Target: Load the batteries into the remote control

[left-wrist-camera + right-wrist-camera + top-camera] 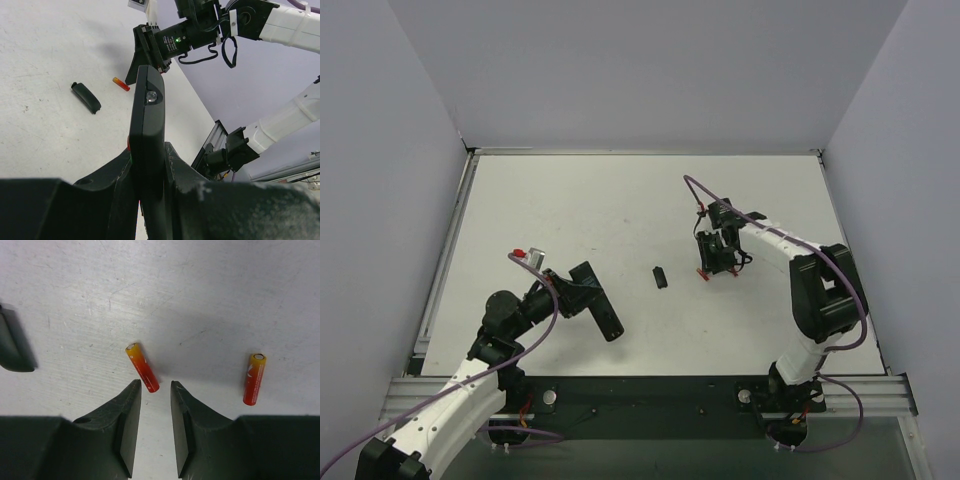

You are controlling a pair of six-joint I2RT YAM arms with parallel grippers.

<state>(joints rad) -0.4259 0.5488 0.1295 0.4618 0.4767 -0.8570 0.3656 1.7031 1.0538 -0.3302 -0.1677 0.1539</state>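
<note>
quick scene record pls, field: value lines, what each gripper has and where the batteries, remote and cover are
left gripper: shut on the remote control
right gripper: open, empty, tips at one end of the nearer battery
other battery: lying apart from the first, off to one side of the right gripper
both batteries: flat on the table, neither in the remote control
cover: loose on the table, between the two arms
</note>
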